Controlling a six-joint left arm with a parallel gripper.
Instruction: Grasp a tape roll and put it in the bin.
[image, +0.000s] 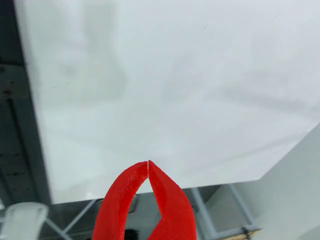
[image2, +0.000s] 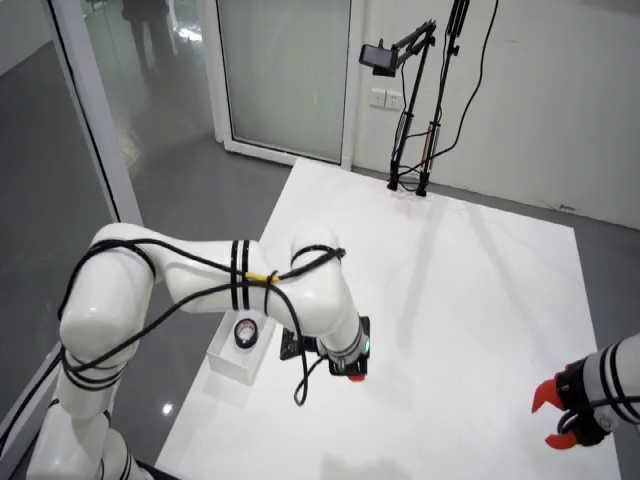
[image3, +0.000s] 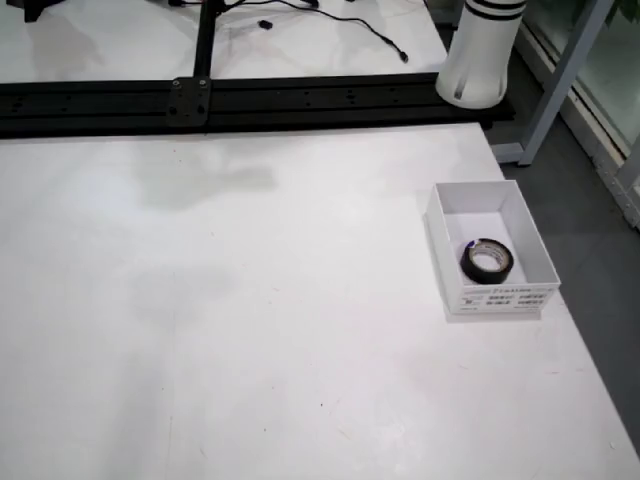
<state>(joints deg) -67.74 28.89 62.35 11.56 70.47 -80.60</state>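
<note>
A black tape roll (image3: 486, 262) lies flat inside the white open bin (image3: 445, 250) near the table's right edge in the view from above. In the side view the same tape roll (image2: 246, 334) shows in the bin (image2: 228, 365), just left of the arm's wrist. My red gripper (image2: 351, 375) hangs high over the table, right of the bin. The view that rides on the gripper shows the gripper (image: 148, 163) shut, its red fingertips touching with nothing between them, over bare white table. No arm reaches over the bin in the view from above.
A second arm's red gripper (image2: 556, 420) stands at the table's right edge in the side view. A black camera stand (image2: 412, 110) sits at the far side. A black rail (image3: 250, 98) and a white arm base (image3: 483, 55) line the table's top edge from above.
</note>
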